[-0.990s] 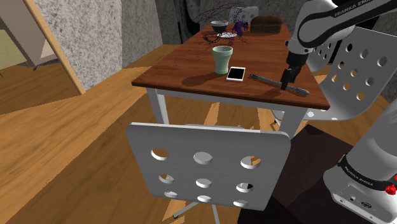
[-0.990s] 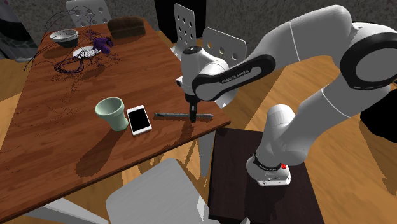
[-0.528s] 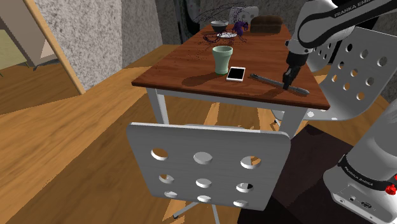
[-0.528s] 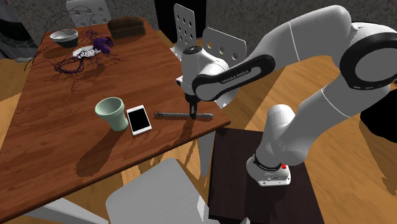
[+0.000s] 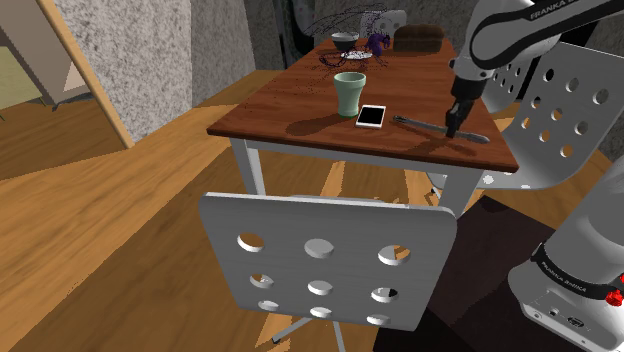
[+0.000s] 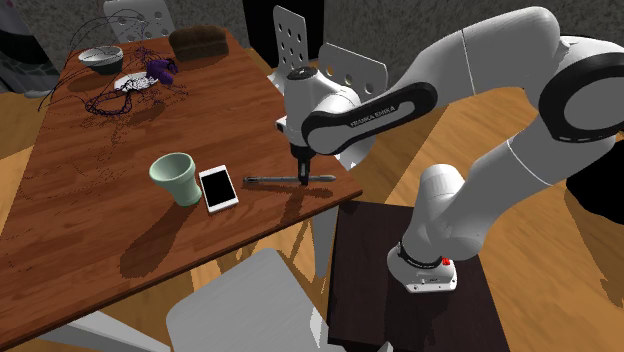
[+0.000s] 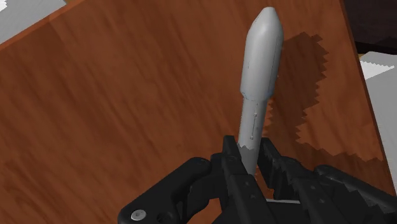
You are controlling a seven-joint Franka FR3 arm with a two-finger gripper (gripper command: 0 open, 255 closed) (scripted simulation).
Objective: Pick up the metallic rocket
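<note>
The rocket [image 5: 425,125] is a slim grey rod with a rounded nose, near the table's edge closest to the robot stand. My black gripper [image 5: 455,128] comes straight down on it and is shut on its narrow body. In the second exterior view the rocket [image 6: 270,180] is tilted, its nose just above the wooden table [image 6: 90,210] and its other end still at the tabletop, clasped by the gripper [image 6: 303,181], and casts a shadow below. In the wrist view the fingers of the gripper [image 7: 249,153] pinch the thin shaft, and the rocket's [image 7: 261,57] wider nose points away over its own shadow.
A white phone [image 5: 371,116] and a pale green cup [image 5: 349,93] stand beside the rocket. A bowl [image 6: 102,57], a purple object [image 6: 160,69] and a brown loaf [image 6: 198,41] sit at the far end. White perforated chairs [image 5: 320,265] stand around the table.
The gripper has risen a little with the rocket in it. The rocket's nose has come off the tabletop and its other end has stayed down, so it is now tilted.
</note>
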